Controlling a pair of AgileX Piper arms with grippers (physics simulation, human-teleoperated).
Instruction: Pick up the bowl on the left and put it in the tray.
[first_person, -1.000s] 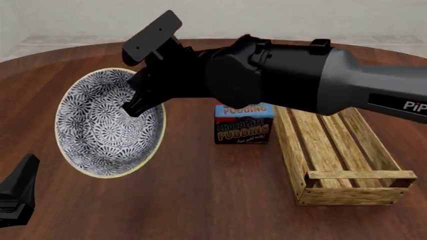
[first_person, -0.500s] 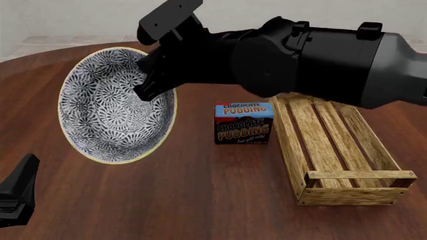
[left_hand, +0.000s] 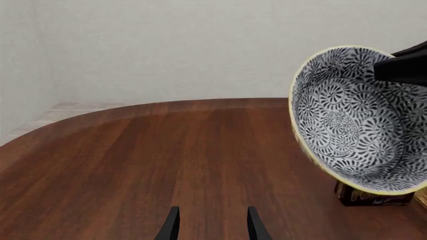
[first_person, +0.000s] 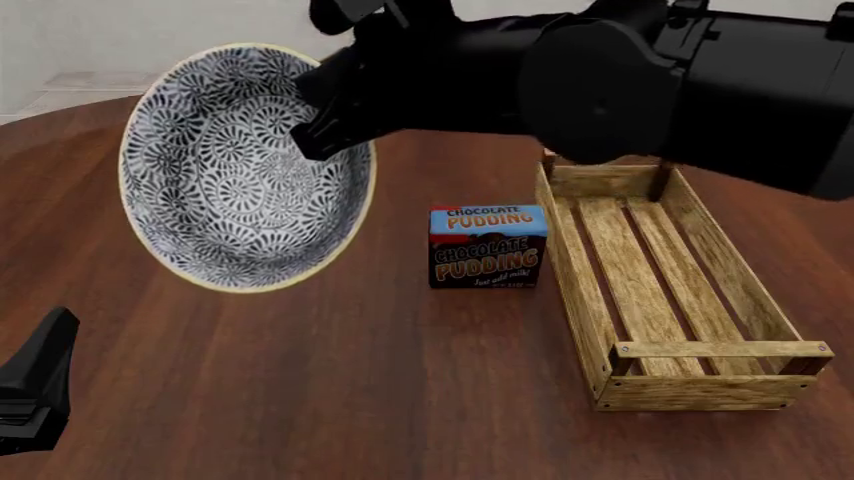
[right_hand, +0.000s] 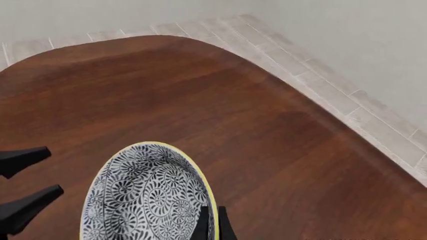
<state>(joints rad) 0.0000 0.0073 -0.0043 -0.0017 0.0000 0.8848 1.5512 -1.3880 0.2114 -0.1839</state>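
Observation:
The bowl (first_person: 240, 170), white with a dense dark floral pattern and a pale yellow rim, hangs in the air over the left side of the table, tipped on edge with its inside facing the front camera. My right gripper (first_person: 331, 122) is shut on its upper right rim; in the right wrist view the fingertips (right_hand: 211, 224) pinch the rim of the bowl (right_hand: 143, 200). The tray (first_person: 641, 290), a light-wood slatted crate, lies on the right with nothing in it. My left gripper (left_hand: 210, 226) stands open low at the near left (first_person: 34, 390), holding nothing.
A chocolate pudding box (first_person: 487, 247) stands upright between the bowl and the tray, close to the tray's left wall. The round table edge (right_hand: 293, 90) curves along the far side. The right arm's bulk spans the upper part of the front view.
The right arm has risen and shifted slightly right with the bowl, lifting it well off the table. The left gripper has not moved.

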